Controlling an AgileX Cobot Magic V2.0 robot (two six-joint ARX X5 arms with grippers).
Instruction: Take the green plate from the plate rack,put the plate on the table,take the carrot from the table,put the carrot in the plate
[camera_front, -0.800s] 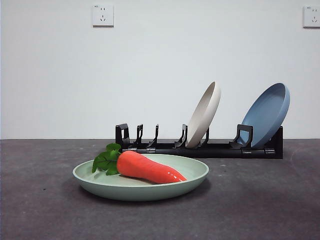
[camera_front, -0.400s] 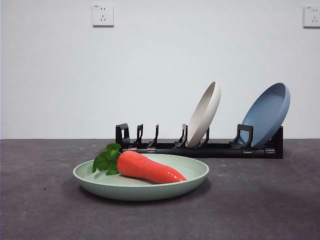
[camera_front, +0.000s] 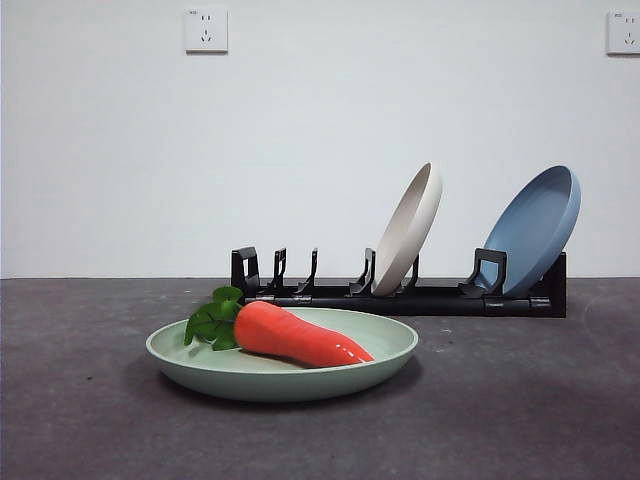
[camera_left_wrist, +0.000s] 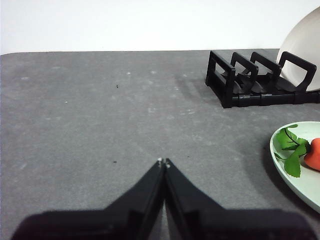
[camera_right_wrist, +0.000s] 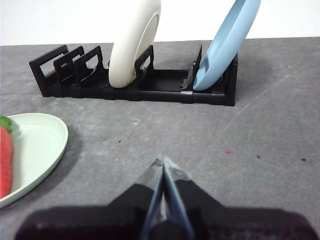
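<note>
The green plate (camera_front: 380, 352) lies flat on the table (camera_front: 520, 400) in front of the plate rack (camera_front: 400, 298). The carrot (camera_front: 300, 337) lies in the plate, its green leaves toward the left. The plate also shows in the left wrist view (camera_left_wrist: 300, 172) and the right wrist view (camera_right_wrist: 37, 145). My left gripper (camera_left_wrist: 163, 162) is shut and empty, over bare table to the left of the plate. My right gripper (camera_right_wrist: 163, 161) is shut and empty, over bare table to the right of the plate. Neither arm shows in the front view.
A cream plate (camera_front: 408, 230) and a blue plate (camera_front: 535, 228) lean in the rack's right slots. The rack's left slots hold nothing. A white wall with two sockets stands behind the table.
</note>
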